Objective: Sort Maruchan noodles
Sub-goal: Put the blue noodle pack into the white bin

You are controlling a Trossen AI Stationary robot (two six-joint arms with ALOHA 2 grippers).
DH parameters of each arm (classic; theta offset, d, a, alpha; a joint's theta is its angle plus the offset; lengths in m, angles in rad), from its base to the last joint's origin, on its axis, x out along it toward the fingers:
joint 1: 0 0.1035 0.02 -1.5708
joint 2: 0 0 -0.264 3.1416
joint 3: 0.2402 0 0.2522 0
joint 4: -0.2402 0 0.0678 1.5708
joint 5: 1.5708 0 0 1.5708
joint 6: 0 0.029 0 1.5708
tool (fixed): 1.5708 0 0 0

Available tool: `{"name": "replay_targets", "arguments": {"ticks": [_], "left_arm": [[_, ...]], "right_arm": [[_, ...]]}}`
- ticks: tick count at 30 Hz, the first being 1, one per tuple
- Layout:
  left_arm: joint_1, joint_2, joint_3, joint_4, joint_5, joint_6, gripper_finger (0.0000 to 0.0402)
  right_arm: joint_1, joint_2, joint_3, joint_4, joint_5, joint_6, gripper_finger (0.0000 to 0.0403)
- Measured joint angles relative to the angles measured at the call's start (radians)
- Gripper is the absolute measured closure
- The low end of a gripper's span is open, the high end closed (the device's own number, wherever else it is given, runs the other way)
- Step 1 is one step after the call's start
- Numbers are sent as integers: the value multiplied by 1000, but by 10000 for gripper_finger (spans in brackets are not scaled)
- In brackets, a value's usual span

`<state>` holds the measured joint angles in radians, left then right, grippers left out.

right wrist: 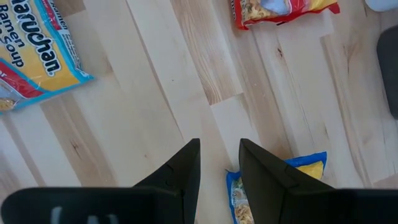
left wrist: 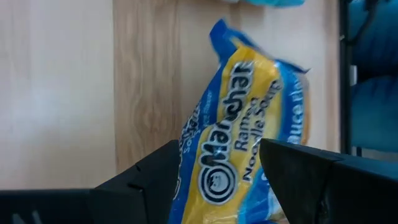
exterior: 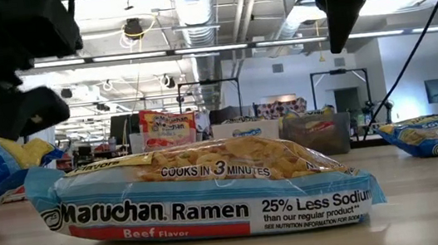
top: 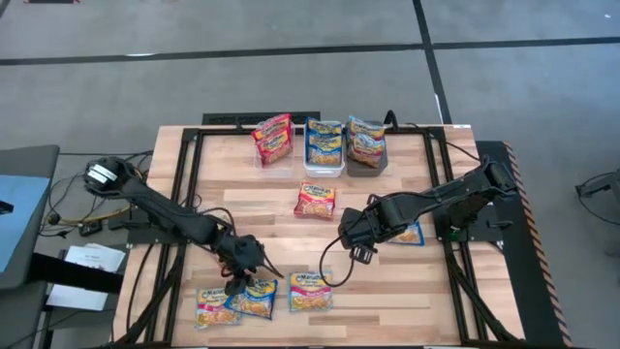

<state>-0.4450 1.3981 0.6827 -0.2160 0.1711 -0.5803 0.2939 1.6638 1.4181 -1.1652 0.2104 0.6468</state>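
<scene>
**Sorting partly done, left arm over blue-yellow packet**

Table (top: 387, 291) was a pale butcher-block slab, smooth planks, in a dark frame. Three small rectangular bins at the far edge: clear (top: 262, 155), white (top: 325, 167), dark grey (top: 366, 165). Each had packets in or on it: red/pink (top: 273, 138), blue (top: 325, 141), blue-yellow (top: 365, 141).

Left gripper (top: 242, 260) sat low at the near-left cluster, fingers (left wrist: 155, 180) part-open on either side of a blue-yellow packet (left wrist: 239, 140). No pinch visible yet. Right gripper (right wrist: 219, 163) hovered over bare wood mid-table, fingers part-open, holding nothing.

Loose packets: one red/pink (top: 316, 201) at centre, one blue-yellow (top: 411, 234) under the right arm, one (top: 310, 291) at the near edge, and the near-left cluster (top: 234, 301), two overlapping.

Risks, as I judged them:
- Film was crinkly, glossy and puffed. Fingers could skate off the pillow shape, or catch only a sealed end flap, so the packet would swing or drop.
- Cluster packets overlapped. Closing there could drag a neighbour along or grab two.
- The near-edge packet had blue film with a red beef band, so colour sorting could misfile it.
- The arms worked near each other mid-table, so crossing paths to the bins could clash.
</scene>
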Motion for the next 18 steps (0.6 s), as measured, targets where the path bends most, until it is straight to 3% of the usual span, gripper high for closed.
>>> {"name": "replay_targets", "arguments": {"ticks": [18], "left_arm": [[-74, 62, 0, 33, -27, -66, 191]], "right_arm": [[0, 0, 0, 18, 0, 1, 269]]}}
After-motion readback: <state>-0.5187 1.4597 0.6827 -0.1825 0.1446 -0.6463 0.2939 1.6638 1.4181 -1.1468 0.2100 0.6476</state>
